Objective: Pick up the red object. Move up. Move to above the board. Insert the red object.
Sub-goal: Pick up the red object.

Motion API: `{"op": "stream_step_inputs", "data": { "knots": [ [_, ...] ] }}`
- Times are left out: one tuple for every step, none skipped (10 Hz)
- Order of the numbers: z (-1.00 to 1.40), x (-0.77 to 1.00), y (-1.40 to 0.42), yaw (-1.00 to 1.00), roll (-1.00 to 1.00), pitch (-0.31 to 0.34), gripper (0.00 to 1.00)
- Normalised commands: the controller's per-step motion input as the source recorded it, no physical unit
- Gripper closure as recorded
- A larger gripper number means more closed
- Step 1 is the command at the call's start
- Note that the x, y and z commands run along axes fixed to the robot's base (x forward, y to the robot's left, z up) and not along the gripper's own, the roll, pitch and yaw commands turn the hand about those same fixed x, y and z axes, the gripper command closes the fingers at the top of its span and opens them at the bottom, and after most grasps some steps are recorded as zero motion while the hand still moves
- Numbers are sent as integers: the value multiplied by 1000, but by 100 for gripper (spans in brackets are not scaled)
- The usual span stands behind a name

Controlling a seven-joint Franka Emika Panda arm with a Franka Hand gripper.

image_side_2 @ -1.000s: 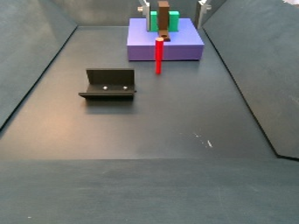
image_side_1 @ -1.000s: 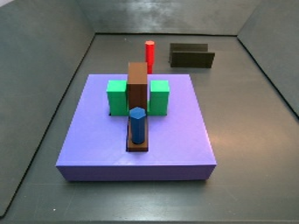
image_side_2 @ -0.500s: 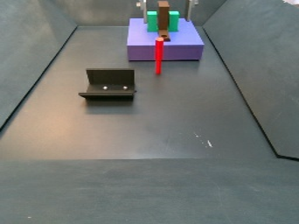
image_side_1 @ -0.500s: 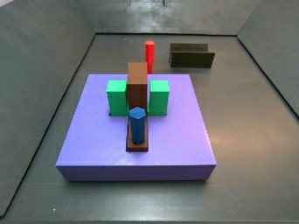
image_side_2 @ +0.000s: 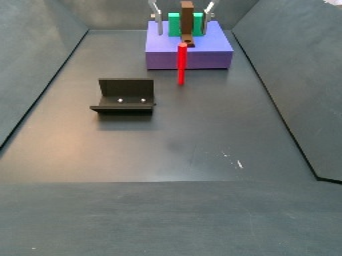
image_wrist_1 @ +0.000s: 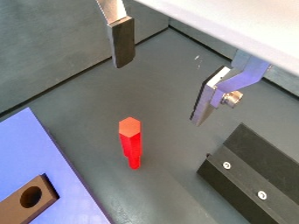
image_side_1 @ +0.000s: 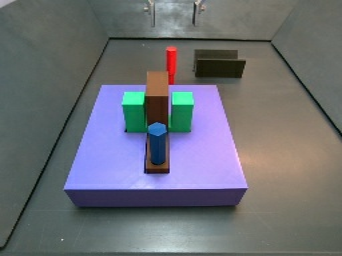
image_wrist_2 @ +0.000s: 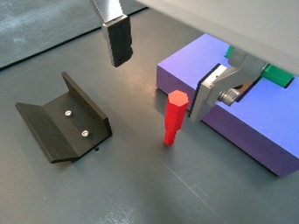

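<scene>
My gripper (image_wrist_1: 163, 77) hung high above the peg (image_wrist_1: 131, 142), jaws wide apart, holding nothing. Best approach, I judged: centre both fingers (image_wrist_2: 118, 42) around it, descend straight, clamp mid-shaft.

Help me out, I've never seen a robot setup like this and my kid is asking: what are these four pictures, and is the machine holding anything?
A single robot arm with a two-finger gripper is hanging open above the floor, holding nothing. Two pictures come from cameras on its wrist, looking down past its silver fingers. Two come from cameras beside the table. Below the gripper stands the red object, a slim upright peg, untouched. Nearby is a purple platform carrying the board, a brown bar between two green blocks, with a blue peg standing in it. The dark U-shaped fixture is part of the rig.
</scene>
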Motion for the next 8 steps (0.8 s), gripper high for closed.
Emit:
{"op": "stream_step_inputs", "data": {
  "knots": [
    [-123,0,-211,0,4,-36,0],
    [-220,100,-369,0,29,-66,0],
    [-263,126,-414,0,37,-91,0],
    [-260,120,-326,0,51,-80,0],
    [-246,151,-209,0,59,-61,0],
    [-234,103,-34,-3,34,-43,0],
    [-209,57,0,0,50,-30,0],
    [-209,0,29,0,66,-31,0]
  ]
}}
